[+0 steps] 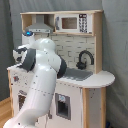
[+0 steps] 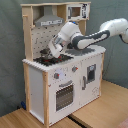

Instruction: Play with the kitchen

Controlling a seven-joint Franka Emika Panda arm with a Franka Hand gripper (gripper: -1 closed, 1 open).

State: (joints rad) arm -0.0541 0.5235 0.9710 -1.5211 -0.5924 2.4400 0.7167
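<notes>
The kitchen [image 2: 39, 87] is a white and light-wood toy unit, seen in both exterior views. In the second exterior view, its black-red stovetop [image 2: 46, 60] lies under the grey hood [image 2: 50, 21]. My white arm [image 2: 95, 36] reaches in from the second exterior view's right. My gripper [image 2: 52, 51] hangs tilted just above the stovetop, close to something dark lying there. In the first exterior view my arm [image 1: 45, 65] covers the kitchen's [image 1: 97, 82] stove side. The sink [image 1: 77, 75] and black faucet [image 1: 84, 59] show beside it.
The oven door [image 2: 64, 95] and two knobs [image 2: 57, 76] face the second exterior view's front. A toy microwave [image 1: 70, 22] sits up on the top shelf. The kitchen stands on a wooden surface [image 2: 102, 107], with grey curtain [image 2: 10, 55] behind it.
</notes>
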